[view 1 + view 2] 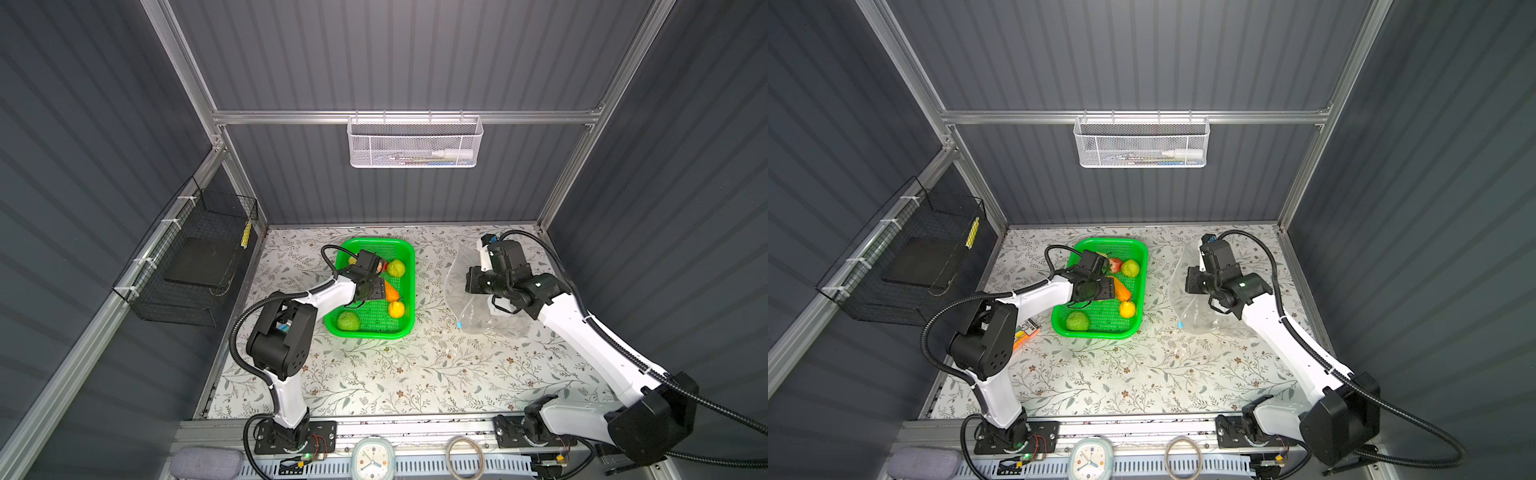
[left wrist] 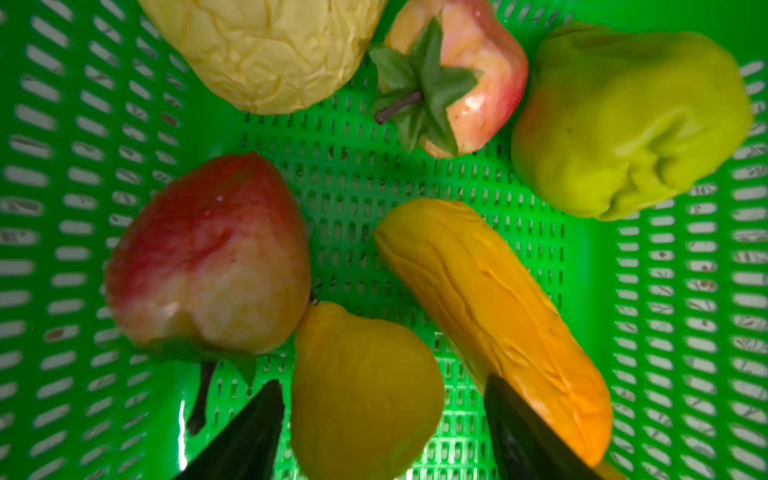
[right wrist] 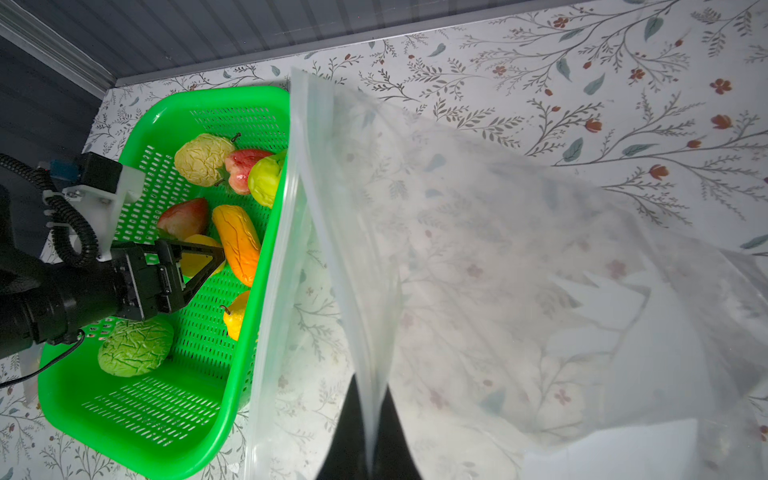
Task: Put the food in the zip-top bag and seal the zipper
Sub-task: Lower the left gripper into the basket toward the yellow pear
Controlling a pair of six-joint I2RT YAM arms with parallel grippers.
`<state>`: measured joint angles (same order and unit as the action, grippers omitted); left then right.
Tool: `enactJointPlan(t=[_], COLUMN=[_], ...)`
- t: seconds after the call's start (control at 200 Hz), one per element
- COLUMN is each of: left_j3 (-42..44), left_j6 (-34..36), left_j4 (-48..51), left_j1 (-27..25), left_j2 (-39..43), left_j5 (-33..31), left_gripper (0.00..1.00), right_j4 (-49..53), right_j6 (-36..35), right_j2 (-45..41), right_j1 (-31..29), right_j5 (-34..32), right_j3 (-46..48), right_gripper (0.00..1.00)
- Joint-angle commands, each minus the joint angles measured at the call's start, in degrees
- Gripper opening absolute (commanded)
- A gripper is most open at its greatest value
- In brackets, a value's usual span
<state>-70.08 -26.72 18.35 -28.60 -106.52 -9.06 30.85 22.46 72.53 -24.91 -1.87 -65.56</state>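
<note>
The left end effector (image 2: 382, 386) hangs low inside the green basket (image 1: 374, 241), jaws apart on either side of a yellow round fruit (image 2: 365, 395), with a sliver of gap showing on one side. The right end effector (image 3: 370, 390) is pinched tight on the film of the zip-top bag (image 3: 498, 249), lifting it off the floral surface (image 1: 374, 374).

The bag is clear, crinkled and limp. Its zipper (image 3: 286, 208) runs as a pale strip along the mouth, and the light-blue slider (image 1: 459, 323) sits at the near end.

All the food I can see lies in the basket: the long orange piece (image 2: 498, 299) just beside the yellow fruit, a red strawberry (image 2: 208, 257) touching it, and a green leafy ball (image 1: 348, 321) near the front corner.

Basket and bag sit side by side at the back, a narrow strip of surface between them. The front stretch shows only print.
</note>
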Motion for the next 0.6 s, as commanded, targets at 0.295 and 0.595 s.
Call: enactJointPlan(t=[0.295,0.595], left_j3=[-1.70,-2.47], left_j6=[0.06,1.27], left_j4=[-0.52,-1.23], left_j1=[0.39,0.56], left_j2=[-3.21,-4.18], left_j5=[-1.07,-2.33], left_gripper=[0.73,0.71], right_j4=[-0.16,0.32], right_j6=[-0.57,-0.79], right_j2=[-0.28,-0.80], right_j1=[0.12,0.14], right_j5=[-0.48,-1.07], right_j3=[0.43,0.46], right_gripper=[0.00,0.00])
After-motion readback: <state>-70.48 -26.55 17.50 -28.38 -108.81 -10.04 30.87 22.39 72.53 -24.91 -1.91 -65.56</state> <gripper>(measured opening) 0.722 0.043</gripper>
